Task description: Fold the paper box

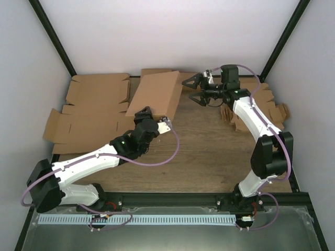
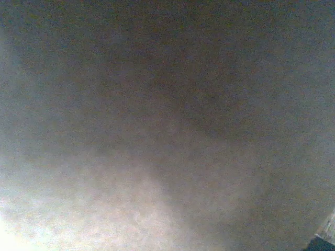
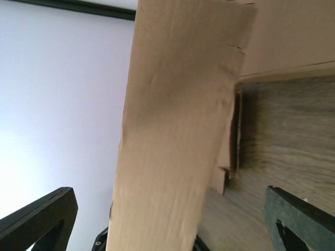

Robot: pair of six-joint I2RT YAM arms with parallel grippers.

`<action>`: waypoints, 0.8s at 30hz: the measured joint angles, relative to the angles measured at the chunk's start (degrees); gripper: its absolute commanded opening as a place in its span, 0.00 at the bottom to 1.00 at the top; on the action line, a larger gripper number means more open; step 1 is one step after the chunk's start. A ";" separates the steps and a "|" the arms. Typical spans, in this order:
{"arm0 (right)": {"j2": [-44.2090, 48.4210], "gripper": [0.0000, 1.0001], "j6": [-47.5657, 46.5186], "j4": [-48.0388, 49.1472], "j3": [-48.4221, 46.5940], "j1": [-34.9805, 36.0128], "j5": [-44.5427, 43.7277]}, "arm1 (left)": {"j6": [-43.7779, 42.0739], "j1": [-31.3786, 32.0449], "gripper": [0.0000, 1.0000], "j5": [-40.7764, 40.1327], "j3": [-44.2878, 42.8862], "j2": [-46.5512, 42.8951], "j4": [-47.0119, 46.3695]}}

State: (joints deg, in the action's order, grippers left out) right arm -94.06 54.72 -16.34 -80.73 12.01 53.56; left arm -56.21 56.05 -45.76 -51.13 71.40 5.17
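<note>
By paper box (image 1: 157, 94), right claw (image 1: 187, 89) agape

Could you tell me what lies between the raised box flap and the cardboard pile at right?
The open right gripper and its arm, over the table; top view.

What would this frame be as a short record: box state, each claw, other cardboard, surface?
box: paper box, one large panel raised and tilted
left claw: at the panel's near lower edge; open or shut cannot be told, its wrist view is a brown blur
right claw: open at the panel's right edge; in the wrist view the panel runs between its fingers, not clamped
other cardboard: flat cardboard blanks at left; small notched blanks at right
surface: wooden table
</note>
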 measured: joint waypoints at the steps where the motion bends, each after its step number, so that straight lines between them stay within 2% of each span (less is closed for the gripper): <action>1: 0.17 1.00 -0.57 -0.61 0.02 -0.11 -1.11 | 0.31 -0.85 0.55 0.00 -0.09 0.72 0.04; 7: 3.85 1.00 -3.50 -3.34 2.34 -2.45 -5.35 | 0.28 -4.68 0.55 0.70 -1.03 7.15 -1.29; 24: 17.46 0.99 -7.67 -6.80 12.22 -4.33 -11.82 | -6.82 -15.41 0.58 1.29 -17.33 32.22 -6.60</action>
State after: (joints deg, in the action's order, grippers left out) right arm -76.60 47.05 -23.14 -68.51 7.68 41.74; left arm -63.02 40.64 -44.47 -68.47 103.61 -1.43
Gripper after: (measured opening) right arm 0.988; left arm 0.645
